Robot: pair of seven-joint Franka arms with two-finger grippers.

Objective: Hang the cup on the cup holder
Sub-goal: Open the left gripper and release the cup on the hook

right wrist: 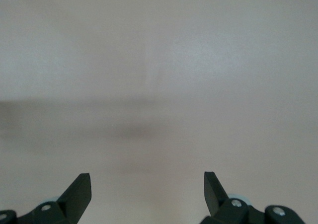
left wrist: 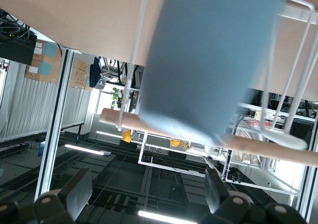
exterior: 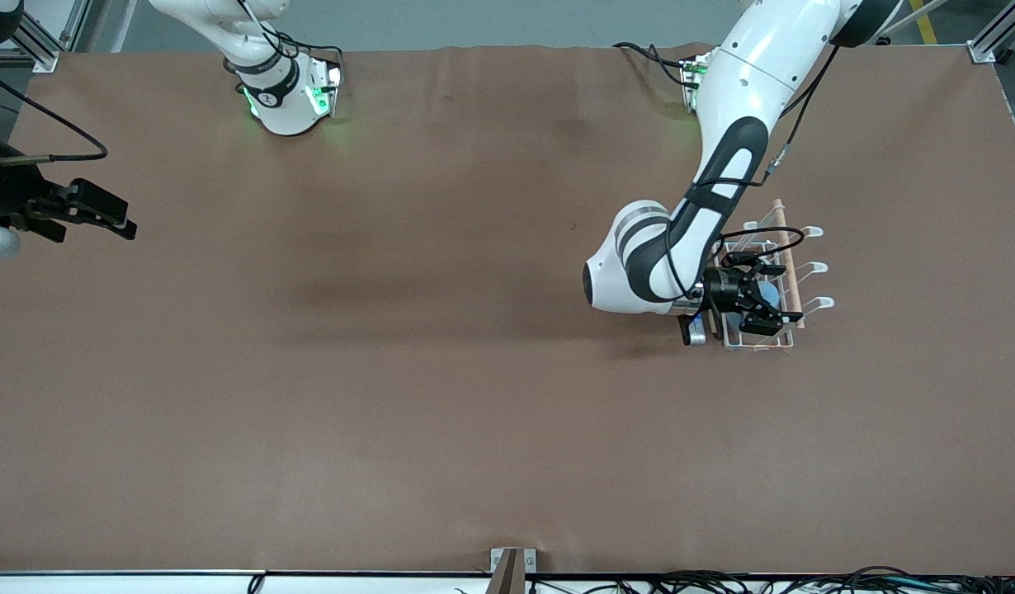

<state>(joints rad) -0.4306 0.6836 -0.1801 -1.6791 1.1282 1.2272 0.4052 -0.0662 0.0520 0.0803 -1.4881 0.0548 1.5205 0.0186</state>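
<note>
The blue cup (left wrist: pixel 208 60) sat on a prong of the cup holder (exterior: pixel 792 272), straight out in front of the left gripper (exterior: pixel 762 299), its long side pointing away from the wide-open, empty fingers (left wrist: pixel 74 194). To let go cleanly, I think that gripper only needed to pull straight back. The right gripper (right wrist: pixel 147 191) waited over the bare table (exterior: pixel 392 371) at the right arm's end, open and holding nothing.

The cup (left wrist: pixel 203 65) is plain matte light blue, unpatterned. The cup holder (exterior: pixel 809 268) is white wire; its dowel (exterior: pixel 786 256) is light natural wood. The table (exterior: pixel 392 371) is uniform brown. The left arm (exterior: pixel 722 148) is white with black sections. Both gripper bodies and their fingers (right wrist: pixel 79 194) are black.
</note>
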